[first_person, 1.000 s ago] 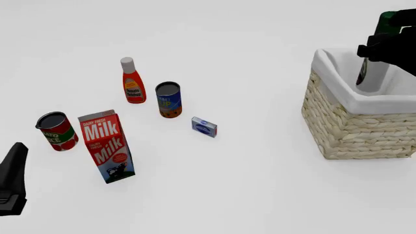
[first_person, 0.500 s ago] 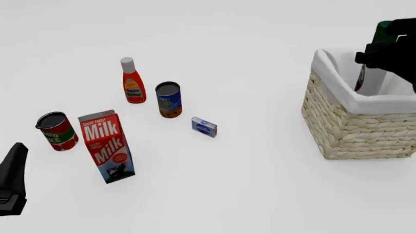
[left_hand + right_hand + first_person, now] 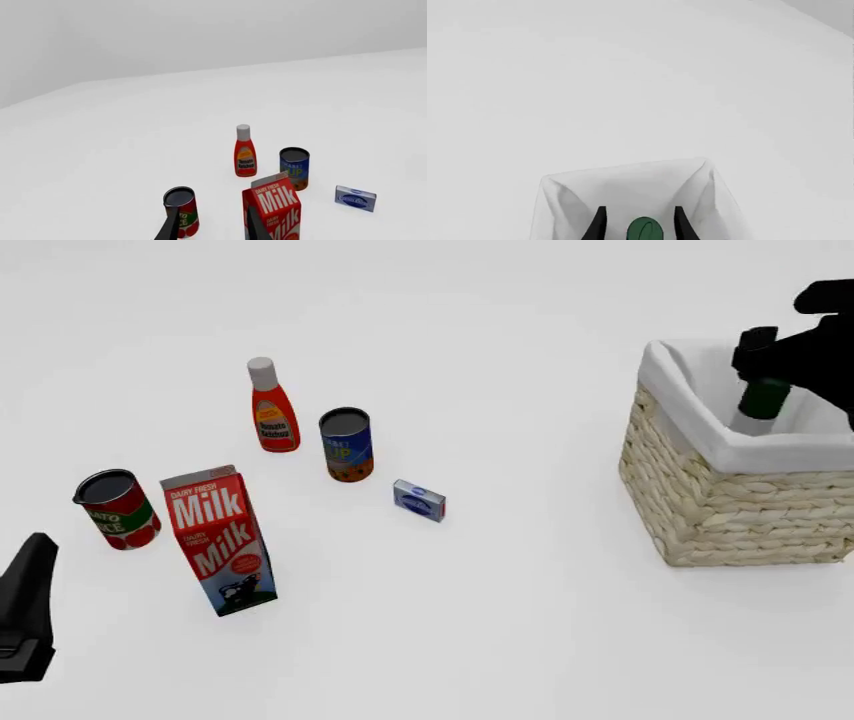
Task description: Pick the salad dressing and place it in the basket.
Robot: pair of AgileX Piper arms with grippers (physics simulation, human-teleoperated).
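The salad dressing [image 3: 763,400] stands upright inside the basket [image 3: 721,510] at the right; only its dark green cap and white neck show above the white lining. My right gripper [image 3: 763,365] hovers just over the cap. In the right wrist view the cap [image 3: 644,230] sits between the fingers [image 3: 599,224] with a gap on each side, so the gripper [image 3: 639,225] is open. The cloth-lined basket [image 3: 627,185] lies below it. My left gripper [image 3: 36,548] rests low at the near left, open and holding nothing [image 3: 212,227].
Left of centre stand a red ketchup bottle [image 3: 274,408], a blue soup can [image 3: 346,444], a milk carton [image 3: 220,540], a red tomato can [image 3: 116,508] and a small blue box [image 3: 419,500]. A bare stretch of table separates them from the basket.
The salad dressing has gone down into the basket, from held high above the rim to only its cap showing. The right gripper has let go and stays above it. The left arm is still.
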